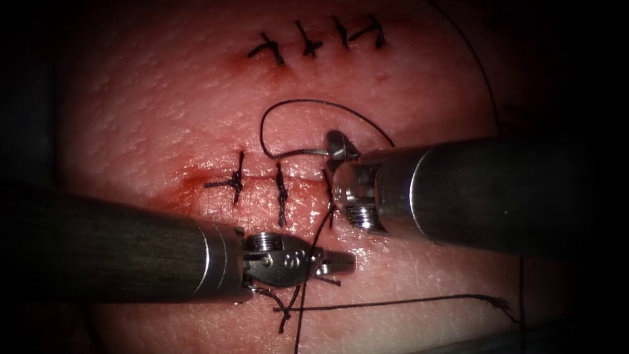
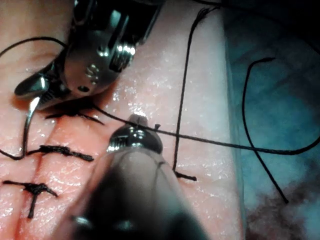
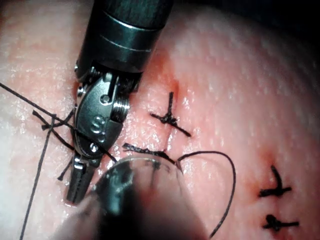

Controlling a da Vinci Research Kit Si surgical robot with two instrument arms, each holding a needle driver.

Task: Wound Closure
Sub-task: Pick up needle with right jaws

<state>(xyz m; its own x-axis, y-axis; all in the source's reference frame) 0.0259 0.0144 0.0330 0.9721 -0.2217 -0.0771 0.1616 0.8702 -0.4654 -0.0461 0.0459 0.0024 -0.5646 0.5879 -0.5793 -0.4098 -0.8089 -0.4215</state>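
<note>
two stitches (image 1: 259, 183) already sit knotted across the cut (image 1: 262, 178), and a third spot near its right end looks like the one in hand. the needle (image 1: 308, 152) lies out of the tissue (image 1: 164, 118) just above the cut, its front end pinched in the right tool (image 1: 337, 145), jaws pressed together on it. thread (image 1: 308, 103) loops up off the needle's free end, and more runs down past the left tool (image 1: 337, 263). that one rests below the cut with jaws together; seems to be nipping thread, can't say for sure. my guess: we're mid-stitch, thread needs managing, so whatever's next wants the slack kept clear of the finished knots and those loose cut ends (image 1: 288, 314).
</note>
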